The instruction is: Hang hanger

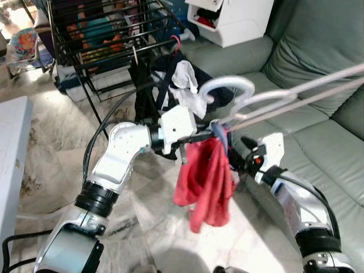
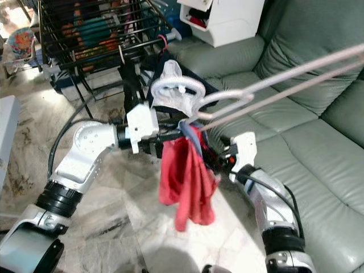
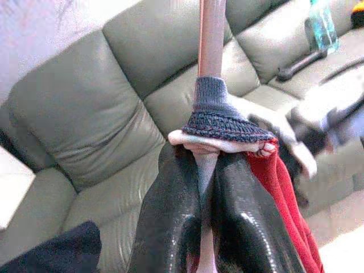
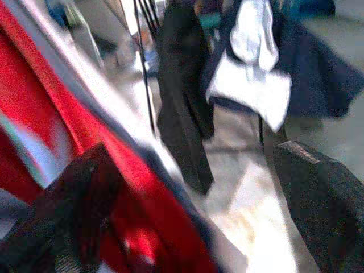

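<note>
Two tools meet at centre: your left tool (image 3: 207,187) is clenched on the hanger (image 1: 227,91) carrying a red garment (image 1: 205,182), hook beside the pale rods (image 1: 318,91). Your right tool (image 4: 199,187), at 4 o'clock, is spread wide beside the cloth.

hanger (image 1: 227,91) | pale plastic, hook up near rail | red garment (image 1: 205,182) draped (hangs limp below)

A red garment (image 1: 206,179) with a blue-grey knit collar hangs before the grey-green sofa (image 1: 318,74), the black rack (image 1: 102,34) and the marbled beige floor (image 1: 57,142).
</note>
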Available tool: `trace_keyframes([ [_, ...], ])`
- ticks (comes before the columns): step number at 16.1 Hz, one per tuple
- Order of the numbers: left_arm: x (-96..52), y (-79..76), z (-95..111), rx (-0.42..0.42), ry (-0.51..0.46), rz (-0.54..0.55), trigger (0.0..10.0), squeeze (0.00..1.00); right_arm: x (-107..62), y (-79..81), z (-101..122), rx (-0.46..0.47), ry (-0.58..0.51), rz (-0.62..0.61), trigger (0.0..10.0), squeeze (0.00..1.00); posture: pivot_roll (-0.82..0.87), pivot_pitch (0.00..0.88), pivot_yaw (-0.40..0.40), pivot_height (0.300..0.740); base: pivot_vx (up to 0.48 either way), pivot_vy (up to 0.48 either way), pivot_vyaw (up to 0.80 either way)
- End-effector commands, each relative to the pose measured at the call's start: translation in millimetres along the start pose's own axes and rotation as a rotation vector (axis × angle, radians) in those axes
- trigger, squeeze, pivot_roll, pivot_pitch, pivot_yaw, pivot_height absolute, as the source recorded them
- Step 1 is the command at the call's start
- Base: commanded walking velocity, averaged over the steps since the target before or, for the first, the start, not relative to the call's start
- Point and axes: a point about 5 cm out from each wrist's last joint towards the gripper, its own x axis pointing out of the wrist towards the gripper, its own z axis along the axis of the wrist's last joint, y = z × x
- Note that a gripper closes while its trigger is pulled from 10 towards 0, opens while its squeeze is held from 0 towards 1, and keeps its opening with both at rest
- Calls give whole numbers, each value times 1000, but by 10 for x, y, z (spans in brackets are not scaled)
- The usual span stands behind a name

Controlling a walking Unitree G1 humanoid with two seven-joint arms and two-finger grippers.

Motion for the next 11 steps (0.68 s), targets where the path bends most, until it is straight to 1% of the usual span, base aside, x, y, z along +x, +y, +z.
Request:
trace_keyframes([
  [1, 4, 77, 181, 26, -58, 23, 0, 0, 33, -12, -82, -4, 85, -19, 10000, 0, -32, 0, 71, 740, 0, 0, 0],
  [3, -1, 128, 260, 46, -68, 37, 0, 0, -30, -78, -223, 7, 174, -62, 10000, 0, -32, 0, 71, 740, 0, 0, 0],
  [4, -33, 172, 281, 49, -61, 51, 0, 0, -110, -172, -318, 3, 242, -122, 4941, 0, -34, 0, 68, 740, 0, 0, 0],
  [5, -55, 194, 282, 53, -53, 60, 0, 0, -162, -243, -353, -8, 272, -172, 2078, 0, -34, 0, 68, 740, 0, 0, 0],
  [6, -94, 211, 277, 50, -43, 70, 0, 0, -246, -352, -380, 1, 298, -243, 0, 0, -39, 1, 69, 740, 0, 0, 0],
  [7, -141, 228, 249, 45, -26, 84, 0, 0, -329, -441, -367, -3, 301, -290, 0, 0, -39, 1, 69, 740, 0, 0, 0],
  [10, -257, 252, 128, 44, 32, 112, 0, 0, -449, -548, -271, -25, 273, -314, 0, 0, -46, 4, 69, 740, 0, 0, 0],
  [11, -385, 255, -34, 26, 99, 138, 0, 0, -524, -660, -145, -49, 232, -342, 0, 0, -56, 5, 71, 740, 0, 0, 0],
])
